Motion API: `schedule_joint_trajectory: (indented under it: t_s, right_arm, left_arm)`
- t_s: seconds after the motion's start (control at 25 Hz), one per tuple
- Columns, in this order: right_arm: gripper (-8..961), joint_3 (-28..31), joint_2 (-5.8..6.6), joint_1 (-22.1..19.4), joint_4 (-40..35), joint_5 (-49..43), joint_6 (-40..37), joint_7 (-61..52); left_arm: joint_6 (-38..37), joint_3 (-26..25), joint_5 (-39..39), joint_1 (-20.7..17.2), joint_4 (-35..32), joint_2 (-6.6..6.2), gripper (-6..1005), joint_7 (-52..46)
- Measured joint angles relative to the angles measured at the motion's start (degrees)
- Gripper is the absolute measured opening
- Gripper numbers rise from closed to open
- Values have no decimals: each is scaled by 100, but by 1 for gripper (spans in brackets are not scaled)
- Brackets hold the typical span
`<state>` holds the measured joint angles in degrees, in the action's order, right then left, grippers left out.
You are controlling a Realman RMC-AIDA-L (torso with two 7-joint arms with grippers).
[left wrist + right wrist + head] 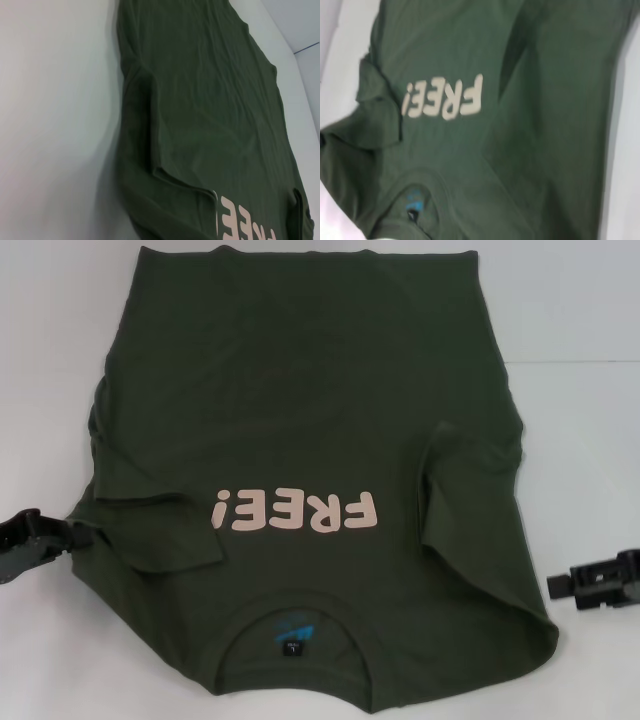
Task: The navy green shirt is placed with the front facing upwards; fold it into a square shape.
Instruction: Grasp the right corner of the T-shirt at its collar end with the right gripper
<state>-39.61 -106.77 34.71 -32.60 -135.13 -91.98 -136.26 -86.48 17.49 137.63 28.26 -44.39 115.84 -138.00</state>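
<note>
Soft, light cotton is what the big dark green short-sleeved shirt (310,430) looks like, so it will bend and wrinkle easily. It lies face up and fills the middle of the white counter (580,310), with both sleeves folded in. Good places to grab are the side edges near the shoulders. Pale pink letters spell "FREE!" (296,511). The small blue neck label (294,632) is too tiny to read. The left claw (30,537) sits at the lower left edge and the right claw (600,585) at the lower right. The left claw is shut, but I cannot tell if the right claw is spread.
</note>
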Motion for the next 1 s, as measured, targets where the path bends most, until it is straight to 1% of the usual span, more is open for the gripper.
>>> schedule_joint_trajectory:
  t_s: [0.16,0.28,0.48,0.76,0.92,1.0]
  right_arm:
    - [592,-15,-150,4,-1,-225,83,6]
    - [590,-24,-216,12,18,-323,189,-26]
    - [586,-26,-254,27,42,-382,237,-47]
    - [581,-42,-339,56,66,-411,244,-74]
    - [578,-46,-349,36,26,-492,260,-147]
    - [576,-37,-331,15,5,-498,263,-179]
  left_arm:
    - [5,0,0,6,0,0,26,-4]
    - [38,0,1,6,0,0,27,-10]
    - [74,0,1,5,9,0,27,-22]
    - [84,1,1,11,9,8,26,-24]
    - [89,1,1,13,9,9,26,-25]
    - [95,0,1,13,9,9,26,-25]
